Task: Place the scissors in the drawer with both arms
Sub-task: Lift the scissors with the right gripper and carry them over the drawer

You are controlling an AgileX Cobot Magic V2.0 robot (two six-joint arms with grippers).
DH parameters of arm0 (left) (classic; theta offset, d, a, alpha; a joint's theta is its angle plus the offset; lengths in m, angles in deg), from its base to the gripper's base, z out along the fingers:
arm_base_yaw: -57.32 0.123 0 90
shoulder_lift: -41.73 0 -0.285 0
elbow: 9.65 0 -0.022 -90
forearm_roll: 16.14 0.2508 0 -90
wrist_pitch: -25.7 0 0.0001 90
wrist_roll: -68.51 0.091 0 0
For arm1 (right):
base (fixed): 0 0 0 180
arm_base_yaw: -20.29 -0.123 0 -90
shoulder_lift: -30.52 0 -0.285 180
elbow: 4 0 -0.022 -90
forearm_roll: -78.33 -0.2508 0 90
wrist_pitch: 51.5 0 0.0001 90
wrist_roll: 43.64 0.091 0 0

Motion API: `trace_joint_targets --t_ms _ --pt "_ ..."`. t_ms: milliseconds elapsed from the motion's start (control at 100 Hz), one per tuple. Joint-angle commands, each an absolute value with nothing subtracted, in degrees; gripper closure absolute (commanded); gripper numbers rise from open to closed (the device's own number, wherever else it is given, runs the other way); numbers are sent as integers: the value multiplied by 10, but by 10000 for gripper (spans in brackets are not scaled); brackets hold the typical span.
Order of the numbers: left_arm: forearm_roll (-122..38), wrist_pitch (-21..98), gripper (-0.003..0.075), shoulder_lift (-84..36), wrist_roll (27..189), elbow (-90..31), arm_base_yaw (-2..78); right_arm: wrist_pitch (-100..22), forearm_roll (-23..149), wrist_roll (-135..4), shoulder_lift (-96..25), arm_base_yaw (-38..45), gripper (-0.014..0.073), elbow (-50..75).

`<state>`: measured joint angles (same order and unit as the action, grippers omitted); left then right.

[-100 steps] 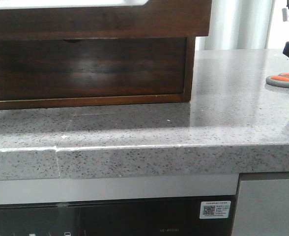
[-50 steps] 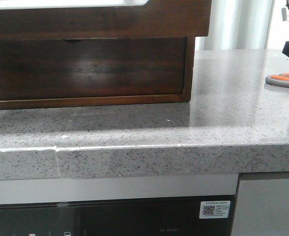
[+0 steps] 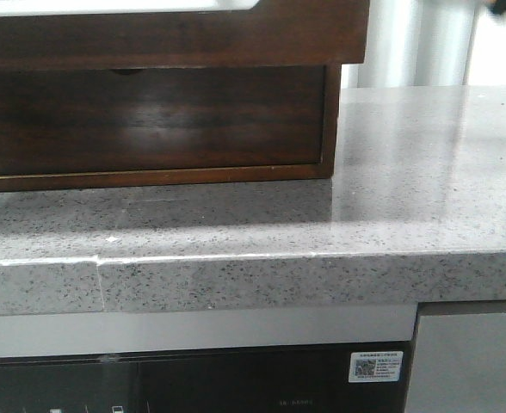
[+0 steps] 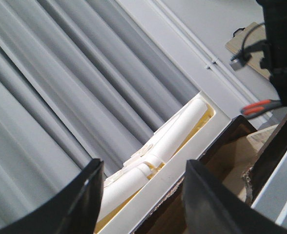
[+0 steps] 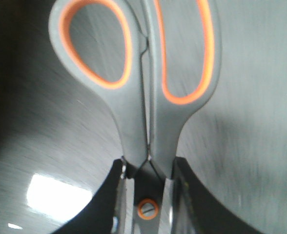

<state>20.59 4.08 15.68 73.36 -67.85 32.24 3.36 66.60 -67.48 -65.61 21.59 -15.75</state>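
Now, step in hand: carrying — the scissors [image 5: 148, 97] are off the stone counter [image 3: 391, 172] and clamped in the right claw [image 5: 146, 195], so the pick-up looks done and the drawer is next
Right claw: its two black fingers [image 5: 109, 195] press on either side of the scissors at the pivot screw, grey-and-orange loops pointing away from the wrist
Left claw: fingers [image 4: 85, 195] apart with nothing between them, held high above the drawer [image 3: 175, 34]
Scissors from the left wrist view: an orange-and-grey bit [image 4: 258, 107] shows beyond the drawer's far corner, under the dark right arm [image 4: 282, 44]
Drawer: it juts forward over the lower drawer front [image 3: 150, 120], so it seems already pulled out — white rolls [image 4: 173, 141] lie in a pale tray [image 4: 158, 200] beside it
Next move calls for: bringing the scissors over the drawer's open top, lowering clear of the wooden edge, then letting go; the left claw probably has to push the drawer shut afterwards
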Motion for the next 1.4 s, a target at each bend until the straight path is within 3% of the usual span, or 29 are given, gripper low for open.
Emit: trace_joint_targets --t_ms 0,270,610,1160,1390 --pt "188 18 394 153 726 -662 319 -7 650 -694 -600 188 718 -205" --pt "188 29 394 153 726 -662 319 -13 650 -769 -559 39 718 -285" --pt "188 29 394 153 726 -662 319 -35 650 -919 -586 -128 718 -287" --pt "188 29 395 153 726 -662 319 -36 650 -923 -703 -173 718 -287" --pt "188 29 440 153 726 -662 319 -34 650 -923 -715 -173 718 -287"
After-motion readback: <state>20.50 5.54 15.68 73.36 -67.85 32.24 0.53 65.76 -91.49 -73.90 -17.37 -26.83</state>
